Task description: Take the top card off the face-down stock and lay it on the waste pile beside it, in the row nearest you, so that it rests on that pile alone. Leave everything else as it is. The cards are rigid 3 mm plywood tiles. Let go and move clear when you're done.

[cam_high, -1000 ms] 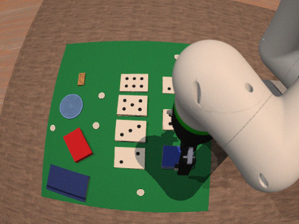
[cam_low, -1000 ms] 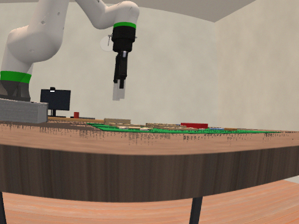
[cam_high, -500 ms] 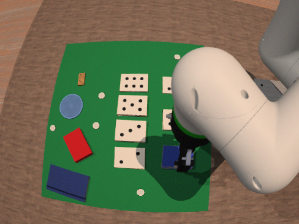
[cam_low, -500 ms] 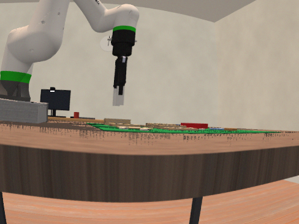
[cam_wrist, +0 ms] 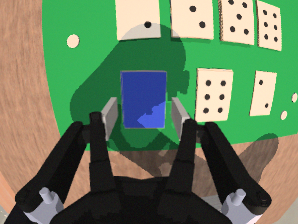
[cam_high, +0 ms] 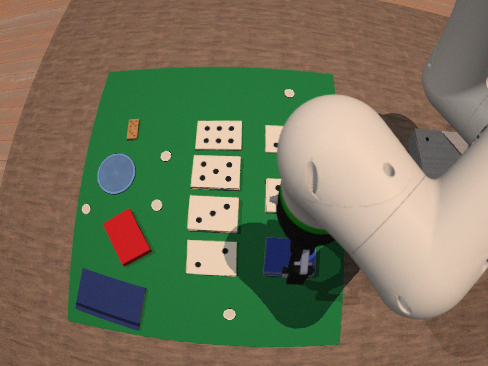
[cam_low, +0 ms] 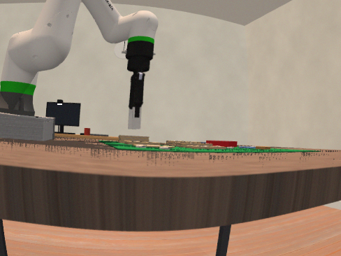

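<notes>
Here we see gripper (cam_wrist: 144,111) hanging above blue face-down stock (cam_wrist: 143,99), jaws half apart, holding nothing, straddling stock's sides, we judge for edge grip. Waste pile (cam_high: 211,258) just right of stock, near row. Green mat (cam_high: 150,95) on wooden table (cam_low: 168,164); plain pale walls.

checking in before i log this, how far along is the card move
Done: the gripper is lined up above the blue stock, fingers part closed either side, holding nothing. In hand: the descent; in the exterior view it hangs well above the mat. Left: grip the top card, lift it, lay it on the six-dot waste pile.
</notes>
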Controlling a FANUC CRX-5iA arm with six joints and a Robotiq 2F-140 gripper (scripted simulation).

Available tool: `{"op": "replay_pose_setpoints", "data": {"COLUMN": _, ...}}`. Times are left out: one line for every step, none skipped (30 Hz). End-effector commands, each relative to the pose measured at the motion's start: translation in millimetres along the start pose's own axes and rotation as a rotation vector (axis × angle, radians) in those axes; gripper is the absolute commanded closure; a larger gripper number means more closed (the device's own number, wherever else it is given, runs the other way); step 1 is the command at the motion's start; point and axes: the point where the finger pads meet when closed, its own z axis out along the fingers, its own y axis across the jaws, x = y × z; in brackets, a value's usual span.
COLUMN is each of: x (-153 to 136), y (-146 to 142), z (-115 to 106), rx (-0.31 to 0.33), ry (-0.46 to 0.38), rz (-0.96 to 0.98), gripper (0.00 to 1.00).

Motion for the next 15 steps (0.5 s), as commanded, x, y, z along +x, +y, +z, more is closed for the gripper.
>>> {"op": "replay_pose_setpoints", "data": {"x": 0.2, "y": -0.2, "z": 3.8, "rx": 0.0, "ry": 0.0, "rz": 0.0, "gripper": 0.5}}
{"op": "replay_pose_setpoints", "data": {"x": 0.2, "y": -0.2, "z": 5.0, "rx": 0.0, "ry": 0.0, "rz": 0.0, "gripper": 0.5}}
{"op": "replay_pose_setpoints", "data": {"x": 0.2, "y": -0.2, "z": 5.9, "rx": 0.0, "ry": 0.0, "rz": 0.0, "gripper": 0.5}}
{"op": "replay_pose_setpoints", "data": {"x": 0.2, "y": -0.2, "z": 6.8, "rx": 0.0, "ry": 0.0, "rz": 0.0, "gripper": 0.5}}
{"op": "replay_pose_setpoints", "data": {"x": 0.2, "y": -0.2, "z": 6.8, "rx": 0.0, "ry": 0.0, "rz": 0.0, "gripper": 0.5}}
{"op": "replay_pose_setpoints", "data": {"x": 0.2, "y": -0.2, "z": 6.8, "rx": 0.0, "ry": 0.0, "rz": 0.0, "gripper": 0.5}}
{"op": "replay_pose_setpoints", "data": {"x": 0.2, "y": -0.2, "z": 7.5, "rx": 0.0, "ry": 0.0, "rz": 0.0, "gripper": 0.5}}
{"op": "replay_pose_setpoints", "data": {"x": 0.2, "y": -0.3, "z": 8.0, "rx": 0.0, "ry": 0.0, "rz": 0.0, "gripper": 0.5}}
{"op": "replay_pose_setpoints", "data": {"x": 0.2, "y": -0.3, "z": 8.4, "rx": 0.0, "ry": 0.0, "rz": 0.0, "gripper": 0.5}}
{"op": "replay_pose_setpoints", "data": {"x": 0.2, "y": -0.3, "z": 8.7, "rx": 0.0, "ry": 0.0, "rz": 0.0, "gripper": 0.5}}
{"op": "replay_pose_setpoints", "data": {"x": 0.2, "y": -0.3, "z": 8.9, "rx": 0.0, "ry": 0.0, "rz": 0.0, "gripper": 0.5}}
{"op": "replay_pose_setpoints", "data": {"x": 0.2, "y": -0.3, "z": 9.0, "rx": 0.0, "ry": 0.0, "rz": 0.0, "gripper": 0.5}}
{"op": "replay_pose_setpoints", "data": {"x": 0.2, "y": -0.3, "z": 9.0, "rx": 0.0, "ry": 0.0, "rz": 0.0, "gripper": 0.5}}
{"op": "replay_pose_setpoints", "data": {"x": 0.2, "y": -0.3, "z": 9.0, "rx": 0.0, "ry": 0.0, "rz": 0.0, "gripper": 0.5}}
{"op": "replay_pose_setpoints", "data": {"x": 0.2, "y": -0.3, "z": 9.0, "rx": 0.0, "ry": 0.0, "rz": 0.0, "gripper": 0.5}}
